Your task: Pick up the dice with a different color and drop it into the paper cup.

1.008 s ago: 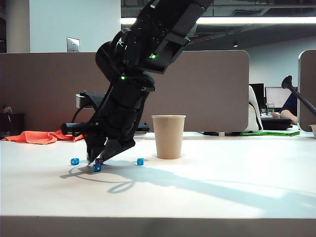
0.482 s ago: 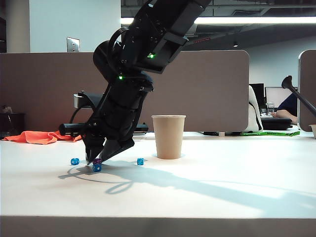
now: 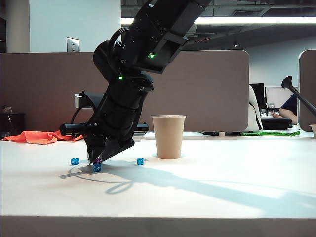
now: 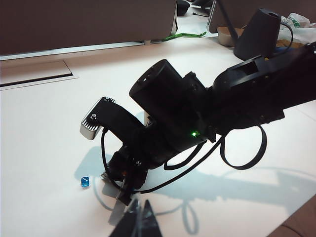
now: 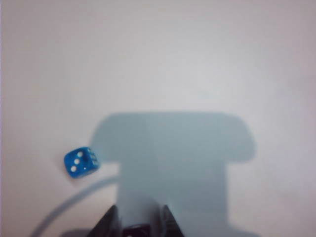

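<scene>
Right claw (image 5: 139, 221) reaches across left, fingers flanking the purple die (image 5: 137, 231); grip unclear. Left claw is unseen.

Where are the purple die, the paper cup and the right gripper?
purple die (image 3: 98, 160), exterior view, its visible face between the fingertips.
paper cup (image 3: 168, 138), exterior view, middle of its side wall.
right gripper (image 5: 138, 221), right wrist view, midway between the fingertips flanking the die.
</scene>
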You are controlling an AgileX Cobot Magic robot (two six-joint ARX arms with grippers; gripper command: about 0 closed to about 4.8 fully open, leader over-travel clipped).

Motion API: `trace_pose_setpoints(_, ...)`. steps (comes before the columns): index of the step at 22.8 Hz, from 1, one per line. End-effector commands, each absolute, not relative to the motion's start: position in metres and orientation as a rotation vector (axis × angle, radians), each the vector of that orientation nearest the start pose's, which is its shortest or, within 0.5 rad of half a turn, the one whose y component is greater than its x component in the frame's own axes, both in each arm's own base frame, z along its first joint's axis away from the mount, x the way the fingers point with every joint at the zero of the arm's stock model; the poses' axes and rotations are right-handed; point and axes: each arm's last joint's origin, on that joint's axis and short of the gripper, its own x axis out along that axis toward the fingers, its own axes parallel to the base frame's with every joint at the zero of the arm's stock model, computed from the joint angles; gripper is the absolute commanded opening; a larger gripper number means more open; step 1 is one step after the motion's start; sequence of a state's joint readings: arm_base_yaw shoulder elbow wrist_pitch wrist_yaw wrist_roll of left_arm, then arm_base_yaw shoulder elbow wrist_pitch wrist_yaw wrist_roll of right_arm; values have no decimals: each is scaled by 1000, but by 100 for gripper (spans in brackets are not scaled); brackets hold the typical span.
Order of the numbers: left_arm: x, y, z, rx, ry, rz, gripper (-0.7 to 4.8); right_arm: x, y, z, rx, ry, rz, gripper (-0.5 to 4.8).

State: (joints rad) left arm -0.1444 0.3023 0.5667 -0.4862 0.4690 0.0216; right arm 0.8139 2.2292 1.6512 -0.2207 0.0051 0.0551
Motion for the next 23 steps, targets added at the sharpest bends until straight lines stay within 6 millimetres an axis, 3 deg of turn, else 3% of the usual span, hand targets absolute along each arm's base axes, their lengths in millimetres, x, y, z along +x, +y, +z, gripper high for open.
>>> trace_pose_setpoints(1, 77, -25, 287, -16, 195, -620, -6, 336, 355, 170, -256, 723, 745, 115)
trace_pose_setpoints(8, 77, -25, 287, -17, 195, -620, -6, 342, 353, 189, -242, 684, 723, 115)
trace_pose_setpoints(15, 77, -25, 287, -17, 195, -620, -6, 340, 354, 189, -249, 695, 726, 120)
trace_pose_setpoints(18, 77, -25, 287, -17, 195, -620, -6, 339, 354, 188, -255, 706, 725, 188)
trace_pose_setpoints(23, 77, -25, 287, -24, 198, -619, -6, 339, 352, 187, -274, 716, 699, 194)
